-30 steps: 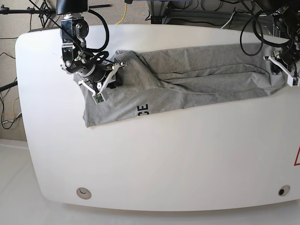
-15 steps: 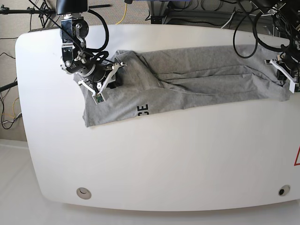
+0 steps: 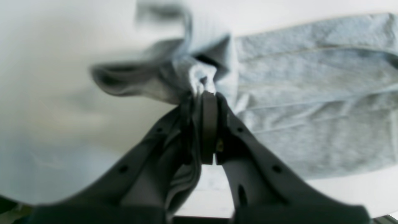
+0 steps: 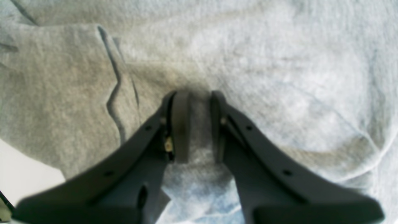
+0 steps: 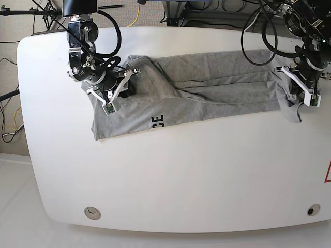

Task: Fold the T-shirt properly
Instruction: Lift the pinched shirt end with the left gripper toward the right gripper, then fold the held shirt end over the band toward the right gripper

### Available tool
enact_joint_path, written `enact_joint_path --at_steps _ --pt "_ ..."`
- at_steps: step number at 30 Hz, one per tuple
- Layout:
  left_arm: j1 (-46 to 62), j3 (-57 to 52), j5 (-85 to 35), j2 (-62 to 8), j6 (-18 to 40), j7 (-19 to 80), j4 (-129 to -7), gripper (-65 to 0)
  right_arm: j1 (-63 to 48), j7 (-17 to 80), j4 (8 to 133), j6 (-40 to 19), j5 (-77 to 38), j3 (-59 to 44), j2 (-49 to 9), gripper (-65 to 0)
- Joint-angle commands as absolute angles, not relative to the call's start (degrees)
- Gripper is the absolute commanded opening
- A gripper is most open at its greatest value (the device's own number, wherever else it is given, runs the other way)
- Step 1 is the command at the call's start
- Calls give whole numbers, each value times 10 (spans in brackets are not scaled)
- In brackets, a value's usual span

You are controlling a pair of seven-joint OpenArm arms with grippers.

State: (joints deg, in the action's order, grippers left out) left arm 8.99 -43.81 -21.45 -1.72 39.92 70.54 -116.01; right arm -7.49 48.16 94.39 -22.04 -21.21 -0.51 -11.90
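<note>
The heather-grey T-shirt [image 5: 207, 88] lies stretched across the far half of the white table [image 5: 181, 170], with black letters [image 5: 158, 121] showing at its front edge. My left gripper [image 5: 299, 90] is at the shirt's right end; the left wrist view shows this gripper [image 3: 203, 95] shut on a bunched corner of the shirt [image 3: 311, 109], lifted off the table. My right gripper [image 5: 123, 89] is over the shirt's left end. In the right wrist view its fingers [image 4: 180, 124] stand narrowly apart, holding nothing.
Cables and stands crowd the floor behind the table's far edge. Two round holes [image 5: 92, 212] [image 5: 312, 210] sit near the front corners, and a red triangle mark [image 5: 328, 173] is at the right edge. The table's right edge lies close to the left arm.
My left gripper has pulled the shirt's right end inward to the left and toward the front, lifting it so it crumples. The right arm has stayed where it was.
</note>
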Motion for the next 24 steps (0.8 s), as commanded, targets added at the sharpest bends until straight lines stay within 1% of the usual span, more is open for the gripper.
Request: enact_joint_path --at_steps 1,13,24 --pt "80 -428 -223 -16 400 691 -1168 -650 -70 482 950 -221 -213 -7 -123 -534" --pt "68 -377 -226 14 400 688 -1163 -650 -67 483 952 -223 -213 -10 -124 -533" --pt "67 -343 -228 65 400 693 -1162 -646 -65 481 952 -221 -215 -8 -125 -534"
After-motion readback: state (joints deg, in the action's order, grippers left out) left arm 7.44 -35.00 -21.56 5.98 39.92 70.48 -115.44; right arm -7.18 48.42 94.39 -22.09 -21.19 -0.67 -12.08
